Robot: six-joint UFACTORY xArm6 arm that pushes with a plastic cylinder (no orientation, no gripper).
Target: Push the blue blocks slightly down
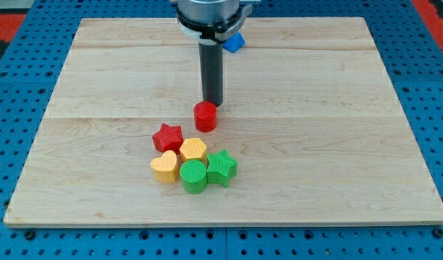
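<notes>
My tip (bare rod, no jaws to open or close) sits just beyond the red cylinder, nearly touching. Blue block lies far, half-hidden by the arm. Circle behind it, push nearward gently.

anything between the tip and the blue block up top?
Nothing visible. My tip sits just beyond the red cylinder, mid-board. The blue block lies toward the view's top, partly hidden behind the arm's mount, with only bare board between. The cluster lies lower down.
</notes>
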